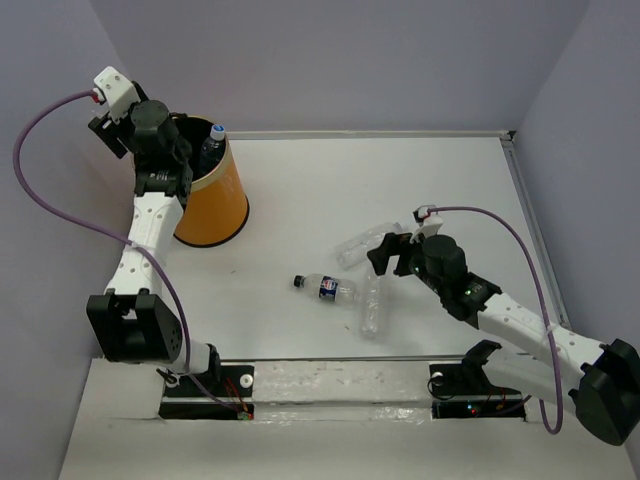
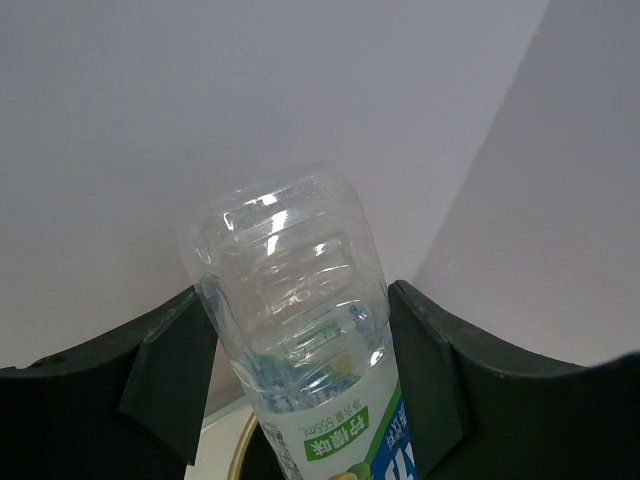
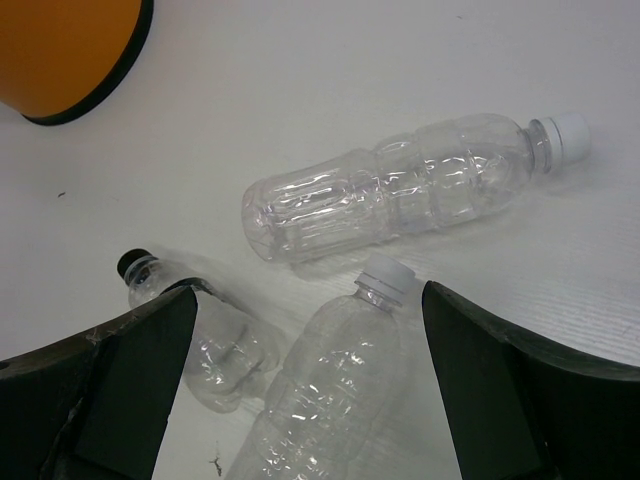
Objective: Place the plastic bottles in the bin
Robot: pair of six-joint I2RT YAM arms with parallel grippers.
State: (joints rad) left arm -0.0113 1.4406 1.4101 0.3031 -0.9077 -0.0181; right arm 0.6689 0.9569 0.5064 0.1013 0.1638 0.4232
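Note:
My left gripper [image 1: 183, 143] is at the top of the orange bin [image 1: 222, 205], shut on a clear bottle with a white-blue-green label [image 2: 300, 330], base pointing away. The bin's rim [image 2: 243, 442] shows below it. In the top view a bottle with a blue cap [image 1: 213, 140] sticks out of the bin; I cannot tell if it is the held one. My right gripper [image 1: 390, 252] is open above three bottles lying on the table: one white-capped [image 3: 390, 200], one white-capped between the jaws [image 3: 335, 385], one black-capped with a dark label [image 1: 328, 288].
The table is walled at the back and both sides. The bin [image 3: 60, 50] stands at the far left, well away from the lying bottles. Purple cables loop off both arms. A metal rail [image 1: 330, 385] runs along the near edge.

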